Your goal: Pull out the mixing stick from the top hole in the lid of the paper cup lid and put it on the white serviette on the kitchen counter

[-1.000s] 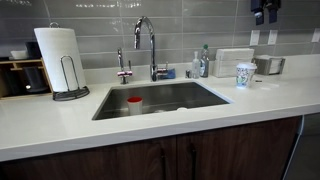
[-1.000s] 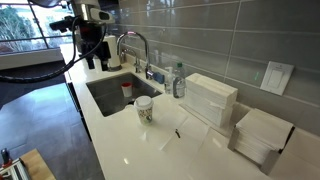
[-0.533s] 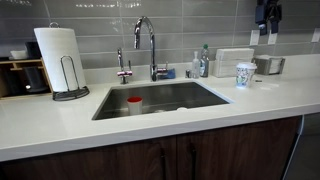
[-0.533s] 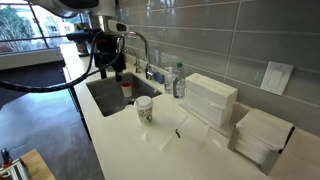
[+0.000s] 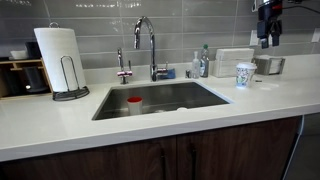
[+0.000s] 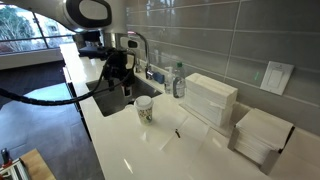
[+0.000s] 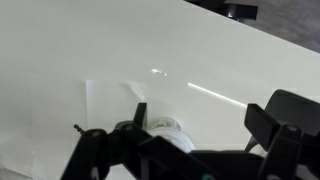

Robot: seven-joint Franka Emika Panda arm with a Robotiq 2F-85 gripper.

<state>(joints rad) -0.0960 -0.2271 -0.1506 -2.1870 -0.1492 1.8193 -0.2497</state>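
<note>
Containers: a small white paper cup [image 5: 245, 75] with a blue-green print stands on the long off-white kitchen counter [image 5: 60, 125], capped by its round white plastic lid [image 7: 166, 127]. A thin mixing stick [image 7: 140, 108] seems to rise from the lid. The inset steel sink [image 5: 192, 92] holds 1 red-topped white container [image 5: 134, 104]. A flat white serviette [image 7: 108, 98] lies near the cup. The black gripper [image 6: 120, 88] hangs well above the cup, pointing down, its 2 fingers spread wide and empty.

Grey tiled wall [image 5: 100, 28], dark brown cabinets [image 5: 120, 160] below (daylit window [image 6: 15, 25] at one end)
</note>
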